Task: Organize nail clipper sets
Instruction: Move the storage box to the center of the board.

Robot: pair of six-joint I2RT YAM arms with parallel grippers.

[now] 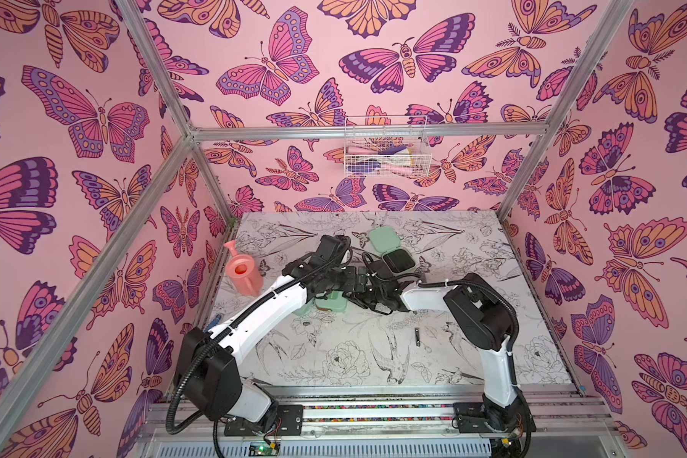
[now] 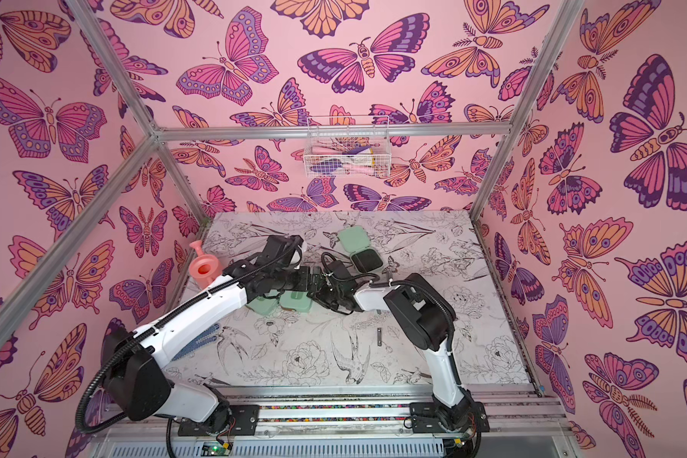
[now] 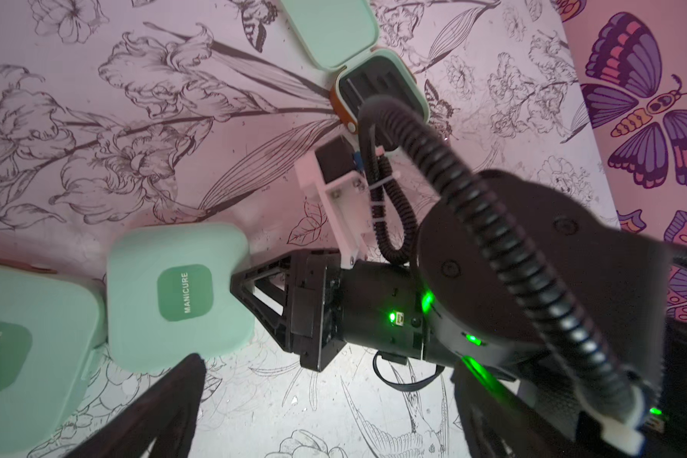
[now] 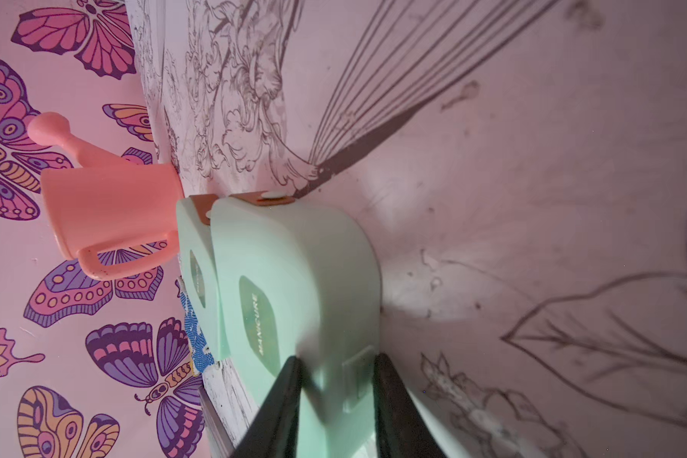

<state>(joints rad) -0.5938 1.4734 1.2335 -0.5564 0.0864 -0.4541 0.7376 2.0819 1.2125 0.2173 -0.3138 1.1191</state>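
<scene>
**Closed case not yet pinched at its rim, other pincer slack**

In both top views: at 12 o'clock on the desk (image 1: 334, 357), open case (image 1: 398, 261), lid flat, black inside up. At 9 o'clock from centre, two closed cases side by side, main case (image 1: 334, 304) nearer the middle, spare case (image 1: 305, 308) half under an arm. Pink can (image 1: 242, 273) at 10 o'clock by the desk edge. Slim grey tool (image 1: 417, 336) alone at 4 o'clock.

From the left wrist: left pincer (image 3: 326, 365) released, fingers (image 3: 167, 404) spread wide, gripping nothing. Right pincer (image 3: 250, 304) part open at the main case's rim. Spare case just beside it, both labelled MANICURE.

From the right wrist: one finger on either side of the main case's edge, by its latch tab. Spare case right behind, can beyond.
</scene>
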